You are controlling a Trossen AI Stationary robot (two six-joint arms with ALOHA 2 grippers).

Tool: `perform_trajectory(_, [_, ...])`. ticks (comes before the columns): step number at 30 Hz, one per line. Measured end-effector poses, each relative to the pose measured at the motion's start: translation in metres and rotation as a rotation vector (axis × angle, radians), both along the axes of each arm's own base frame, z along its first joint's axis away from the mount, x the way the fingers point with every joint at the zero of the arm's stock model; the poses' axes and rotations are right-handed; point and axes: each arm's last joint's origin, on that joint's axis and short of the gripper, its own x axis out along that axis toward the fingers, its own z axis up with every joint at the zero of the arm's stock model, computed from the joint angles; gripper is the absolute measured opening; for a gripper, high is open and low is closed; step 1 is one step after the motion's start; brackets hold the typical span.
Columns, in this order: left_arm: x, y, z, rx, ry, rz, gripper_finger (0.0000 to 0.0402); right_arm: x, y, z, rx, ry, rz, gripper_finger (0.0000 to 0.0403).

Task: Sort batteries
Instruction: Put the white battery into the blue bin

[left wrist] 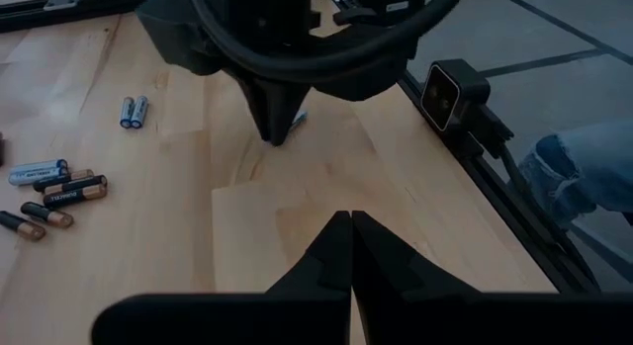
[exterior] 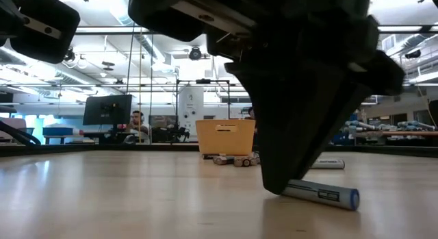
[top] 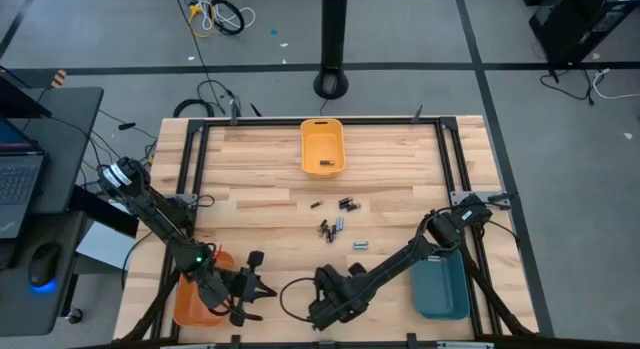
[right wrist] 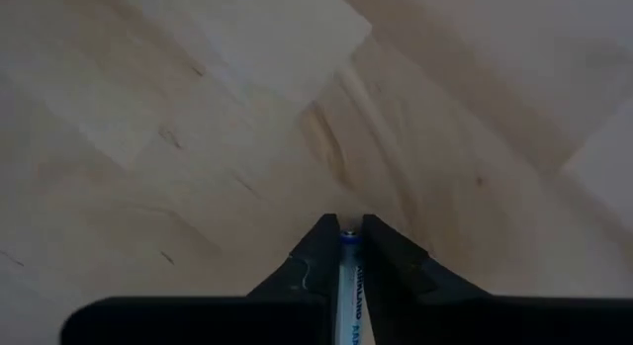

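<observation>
The wooden table [top: 270, 204] carries three bins: a yellow bin [top: 322, 147] at the far edge, a teal bin [top: 441, 286] and an orange bin [top: 196, 294] near the front. The right gripper [right wrist: 342, 248] pinches one silvery-blue battery [exterior: 321, 194] lying on the table's front edge. The left gripper [left wrist: 350, 248], beside the orange bin, is pressed closed, empty. About twelve loose batteries [top: 338, 226] lie mid-table.

High view: straight down from overhead, far off, taking in the whole surface [top: 270, 214] and both arms.
Low view: at surface height, level, facing the room beyond; right tool [exterior: 277, 187] very near, filling the frame from 12 o'clock.
Left wrist view: close, past left tool [left wrist: 350, 218], toward the right tool [left wrist: 278, 137] at 11 o'clock.
Right wrist view: very close, angled down onto bare wood.
Shared: pale battery [exterior: 320, 194] in low, left wrist [left wrist: 298, 119] and right wrist [right wrist: 348, 286] views.
</observation>
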Motion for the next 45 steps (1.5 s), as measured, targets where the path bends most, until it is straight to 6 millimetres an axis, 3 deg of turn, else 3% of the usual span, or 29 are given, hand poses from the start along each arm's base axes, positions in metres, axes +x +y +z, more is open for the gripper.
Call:
perform_trajectory(12, [0.0, 0.0, 0.0, 0.002, -0.004, 0.007, 0.001, 0.005, -0.009, 0.003, -0.022, 0.019, 0.102, 0.0041])
perform_trajectory(23, [0.0, 0.0, 0.0, -0.008, -0.002, 0.011, 0.001, -0.011, -0.014, 0.037, -0.064, 0.061, 0.118, 0.0009])
perform_trajectory(29, [0.0, 0.0, 0.0, -0.015, 0.002, 0.014, 0.001, -0.011, -0.006, 0.039, -0.01, 0.043, 0.218, 0.0078])
perform_trajectory(34, [0.0, 0.0, 0.0, -0.015, 0.002, 0.013, 0.001, -0.017, -0.011, 0.032, -0.034, 0.114, 0.272, 0.013])
perform_trajectory(45, [-0.001, -0.001, 0.0, -0.022, 0.004, 0.009, 0.001, -0.006, -0.034, 0.002, 0.011, 0.122, 0.367, 0.0138])
